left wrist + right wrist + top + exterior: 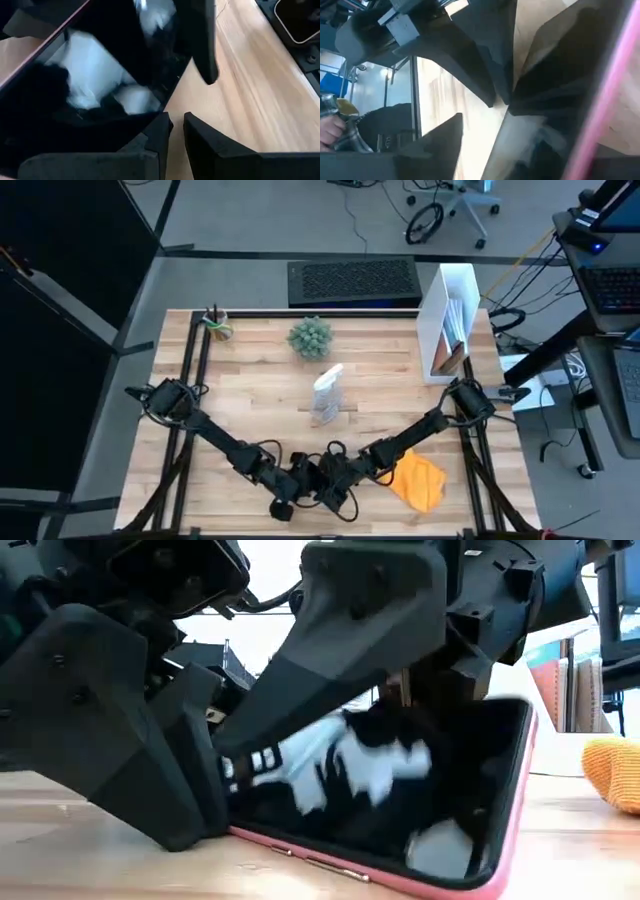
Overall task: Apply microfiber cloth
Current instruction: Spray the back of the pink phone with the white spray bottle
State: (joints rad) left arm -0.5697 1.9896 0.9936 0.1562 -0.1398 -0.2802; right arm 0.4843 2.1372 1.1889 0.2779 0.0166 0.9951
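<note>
Microfiber cloth (419, 480) lies crumpled on the worktop (260, 380) at about four o'clock, untouched. Both end effectors meet at six o'clock over a pink-cased smartphone (440, 840), tilted up on edge. The left end effector (287, 498) is just beside its edge; whether the right end effector (325, 485) grips it cannot be told. Wiping has not begun; next, one arm must fetch the cloth.

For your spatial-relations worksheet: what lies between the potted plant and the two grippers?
In the high view, the clear spray bottle stands on the table between the potted plant and the left gripper and right gripper.
</note>
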